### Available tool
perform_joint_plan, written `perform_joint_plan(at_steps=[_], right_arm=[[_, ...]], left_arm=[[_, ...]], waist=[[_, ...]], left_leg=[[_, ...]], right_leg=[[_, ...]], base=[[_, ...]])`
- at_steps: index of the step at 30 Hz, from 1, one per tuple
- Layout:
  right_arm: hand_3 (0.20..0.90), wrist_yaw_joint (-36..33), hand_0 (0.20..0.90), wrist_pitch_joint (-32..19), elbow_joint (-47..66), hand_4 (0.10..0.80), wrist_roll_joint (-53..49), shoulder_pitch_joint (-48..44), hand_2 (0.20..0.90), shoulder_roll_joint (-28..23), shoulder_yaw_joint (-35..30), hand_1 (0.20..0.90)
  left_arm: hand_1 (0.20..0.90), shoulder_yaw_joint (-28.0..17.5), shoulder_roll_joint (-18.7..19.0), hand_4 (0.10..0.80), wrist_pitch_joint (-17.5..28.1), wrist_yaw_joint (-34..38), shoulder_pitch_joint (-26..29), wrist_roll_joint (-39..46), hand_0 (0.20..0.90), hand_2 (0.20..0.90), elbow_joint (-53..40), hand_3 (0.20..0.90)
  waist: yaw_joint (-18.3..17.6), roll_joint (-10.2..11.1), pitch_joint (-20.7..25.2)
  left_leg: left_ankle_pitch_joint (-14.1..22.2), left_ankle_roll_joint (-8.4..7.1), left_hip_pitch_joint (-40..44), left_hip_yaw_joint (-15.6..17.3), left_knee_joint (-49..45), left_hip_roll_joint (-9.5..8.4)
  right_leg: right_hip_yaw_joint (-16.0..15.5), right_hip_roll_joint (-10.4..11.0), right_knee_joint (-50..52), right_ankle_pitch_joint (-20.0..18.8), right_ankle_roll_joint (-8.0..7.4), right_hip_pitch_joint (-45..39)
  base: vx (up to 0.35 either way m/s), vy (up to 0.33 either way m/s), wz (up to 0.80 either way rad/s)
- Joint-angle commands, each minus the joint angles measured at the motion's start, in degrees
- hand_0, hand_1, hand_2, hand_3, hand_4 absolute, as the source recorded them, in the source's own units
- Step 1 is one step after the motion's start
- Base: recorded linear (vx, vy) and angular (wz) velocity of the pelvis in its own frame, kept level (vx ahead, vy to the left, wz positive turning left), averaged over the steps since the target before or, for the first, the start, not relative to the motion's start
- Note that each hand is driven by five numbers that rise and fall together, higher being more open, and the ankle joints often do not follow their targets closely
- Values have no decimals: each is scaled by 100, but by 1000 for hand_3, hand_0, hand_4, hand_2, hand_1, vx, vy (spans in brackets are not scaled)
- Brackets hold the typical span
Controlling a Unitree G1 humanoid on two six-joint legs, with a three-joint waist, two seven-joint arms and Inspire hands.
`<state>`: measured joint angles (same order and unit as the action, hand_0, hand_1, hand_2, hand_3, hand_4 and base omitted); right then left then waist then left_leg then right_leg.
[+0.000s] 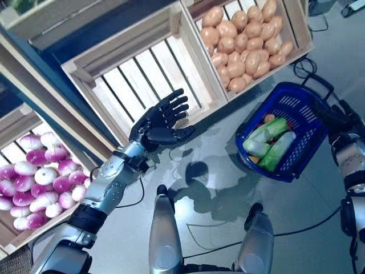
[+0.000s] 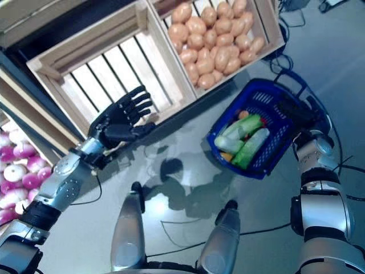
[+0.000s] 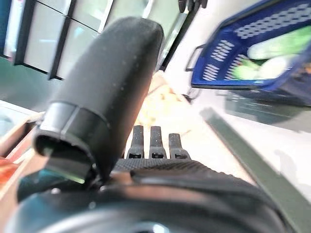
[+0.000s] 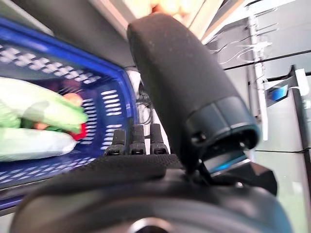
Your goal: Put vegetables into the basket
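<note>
- Left hand (image 1: 161, 123) spread, empty, over empty crate (image 1: 149, 74).
- Potatoes (image 1: 246, 41) beyond its fingertips: firm, rounded, likely heavy; cup one whole.
- Right hand (image 2: 304, 116) at basket (image 2: 288, 97) rim; not gripping.

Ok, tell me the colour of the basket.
Blue; the basket shows best in the left eye view.

An empty slatted wooden crate (image 1: 149, 74) sits far centre, with matching crates at its left (image 1: 14, 128) and right (image 1: 296, 23) on a rack above the grey floor (image 1: 217, 194).
</note>
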<state>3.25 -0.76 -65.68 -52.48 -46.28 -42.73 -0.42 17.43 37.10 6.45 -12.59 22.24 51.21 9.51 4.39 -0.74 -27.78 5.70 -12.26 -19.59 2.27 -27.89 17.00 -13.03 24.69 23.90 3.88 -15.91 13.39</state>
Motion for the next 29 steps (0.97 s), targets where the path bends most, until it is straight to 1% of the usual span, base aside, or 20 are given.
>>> perform_joint_plan(at_steps=[1, 2, 4, 5, 6, 7, 8, 9, 10, 11, 12, 14, 16, 17, 21, 23, 24, 25, 28, 29], right_arm=[[900, 684, 900, -226, 465, 800, -49, 482, 900, 46, 65, 900], [900, 852, 900, -222, 511, 800, -194, 658, 900, 200, 95, 900], [900, 953, 900, -230, 578, 800, -341, 792, 900, 346, 89, 900], [900, 1108, 900, -361, 746, 800, -537, 1116, 900, 681, 47, 900], [900, 1131, 900, -395, 814, 800, -538, 1214, 900, 800, 36, 900], [900, 1155, 900, -581, 1181, 800, -613, 1628, 900, 1177, 23, 900], [900, 1172, 900, -615, 1395, 800, -761, 1892, 900, 1398, -1, 900], [900, 1161, 900, -615, 1419, 800, -759, 1920, 900, 1408, -2, 900], [900, 1261, 900, -742, 1858, 800, -993, 2531, 900, 1989, -48, 900], [900, 1275, 900, -740, 1935, 800, -1025, 2641, 900, 2079, -45, 900], [900, 1204, 900, -950, 2382, 800, -995, 3046, 900, 2485, 115, 900], [900, 982, 900, -1241, 3147, 800, -1022, 3658, 900, 3041, 516, 900], [900, 887, 900, -1359, 3407, 800, -871, 3921, 900, 3285, 698, 900], [900, 713, 900, -1453, 3717, 800, -626, 4160, 900, 3512, 990, 900], [900, 538, 900, -1280, 3820, 800, -468, 4544, 900, 3827, 1496, 900], [900, 521, 900, -1229, 3826, 800, -421, 4602, 900, 3862, 1566, 900], [900, 397, 900, -1302, 3638, 800, -345, 4689, 900, 3916, 1744, 900], [900, 219, 900, -1182, 3525, 800, -538, 4699, 900, 3943, 1805, 900], [900, 1, 900, -894, 3219, 800, -527, 4728, 900, 4027, 1949, 900], [900, -78, 900, -926, 3149, 800, -402, 4682, 900, 4003, 2013, 900]], left_arm=[[900, -287, -313, 800, 264, -258, -177, -177, 900, 900, -183, 900], [900, -243, -449, 800, 214, -288, -268, -301, 900, 900, -101, 900], [900, -209, -563, 800, 175, -313, -337, -383, 900, 900, -47, 900], [900, -137, -733, 800, 198, -327, -489, -566, 900, 900, 90, 900], [900, -108, -795, 800, 192, -312, -532, -605, 900, 900, 136, 900], [900, -84, -973, 800, 191, -256, -740, -710, 900, 900, 218, 900], [900, -79, -1056, 800, 170, -208, -860, -746, 900, 900, 283, 900], [900, -74, -1054, 800, 172, -207, -872, -748, 900, 900, 283, 900], [900, -72, -1258, 800, 235, -207, -1172, -834, 900, 900, 537, 900], [900, -61, -1289, 800, 226, -214, -1231, -867, 900, 900, 591, 900], [900, -5, -1431, 800, 301, -231, -1498, -1069, 900, 900, 728, 900], [900, 37, -1640, 800, 273, -201, -1878, -1267, 900, 900, 885, 900], [900, 60, -1758, 800, 278, -174, -2040, -1399, 900, 900, 1009, 900], [900, 160, -1932, 800, 289, -20, -2163, -1490, 900, 900, 1169, 900], [900, 319, -2200, 800, 241, 164, -2227, -1356, 900, 900, 1560, 900], [900, 353, -2222, 800, 229, 202, -2231, -1361, 900, 900, 1600, 900], [900, 475, -2272, 800, 301, 251, -2210, -1320, 900, 900, 1748, 900], [900, 563, -2301, 800, 275, 290, -2189, -1299, 900, 900, 1777, 900], [900, 778, -2308, 800, 517, 481, -2088, -1350, 900, 900, 1788, 900], [900, 816, -2284, 800, 605, 619, -2043, -1343, 900, 900, 1778, 900]], waist=[[32, 174, 1413], [26, 201, 1615], [19, 222, 1771], [3, 234, 1975], [-6, 235, 2026], [-42, 230, 2142], [-63, 228, 2194], [-60, 232, 2199], [-115, 225, 2289], [-123, 227, 2309], [-173, 223, 2354], [-277, 230, 2409], [-341, 240, 2437], [-427, 242, 2443], [-604, 206, 2432], [-628, 198, 2426], [-667, 164, 2411], [-683, 133, 2396], [-700, 65, 2347], [-686, 44, 2323]], left_leg=[[-492, -5, 389, 205, 1000, 164], [-560, 33, 755, 354, 1392, 78], [-649, 75, 970, 438, 1689, -9], [-737, 124, 1356, 577, 2129, -100], [-758, 138, 1441, 600, 2231, -123], [-836, 184, 1689, 660, 2570, -187], [-877, 206, 1812, 685, 2737, -210], [-888, 206, 1836, 691, 2762, -212], [-953, 248, 2049, 739, 3082, -240], [-971, 252, 2093, 749, 3139, -243], [-979, 268, 2197, 794, 3255, -243], [-961, 282, 2257, 846, 3289, -238], [-951, 286, 2272, 874, 3289, -239], [-951, 286, 2281, 906, 3289, -251], [-967, 314, 2342, 1030, 3289, -243], [-967, 318, 2357, 1051, 3289, -237], [-966, 327, 2383, 1078, 3289, -234], [-964, 326, 2392, 1088, 3289, -231], [-958, 320, 2377, 1081, 3289, -228], [-954, 317, 2372, 1068, 3289, -223]], right_leg=[[19, -173, -934, -641, 196, -213], [-90, -289, -1327, -729, 187, -566], [-140, -361, -1588, -822, 181, -762], [-211, -465, -1955, -925, 174, -1082], [-218, -490, -2020, -950, 173, -1142], [-205, -562, -2253, -1018, 163, -1322], [-195, -592, -2352, -1050, 163, -1398], [-196, -594, -2366, -1056, 162, -1415], [-191, -662, -2567, -1099, 166, -1549], [-200, -673, -2604, -1111, 167, -1577], [-206, -726, -2727, -1133, 166, -1655], [-187, -799, -2848, -1137, 172, -1706], [-171, -828, -2890, -1141, 178, -1702], [-131, -853, -2890, -1132, 188, -1675], [-73, -878, -2872, -1088, 228, -1702], [-65, -877, -2862, -1077, 234, -1704], [-60, -868, -2837, -1046, 239, -1715], [-61, -860, -2830, -1024, 236, -1726], [-68, -847, -2817, -970, 243, -1727], [-91, -840, -2810, -949, 244, -1731]], base=[[224, 62, -11], [223, 58, -6], [231, 72, -5], [259, 82, -9], [284, 96, -21], [165, 69, -22], [127, 57, -19], [98, 59, -7], [73, 42, -4], [103, 53, 4], [65, 18, 4], [49, 7, -10], [9, -2, -17], [-1, 12, -11], [8, 34, -12], [14, 36, -20], [19, 53, -22], [14, 58, -21], [-26, 40, -14], [-32, 23, 4]])
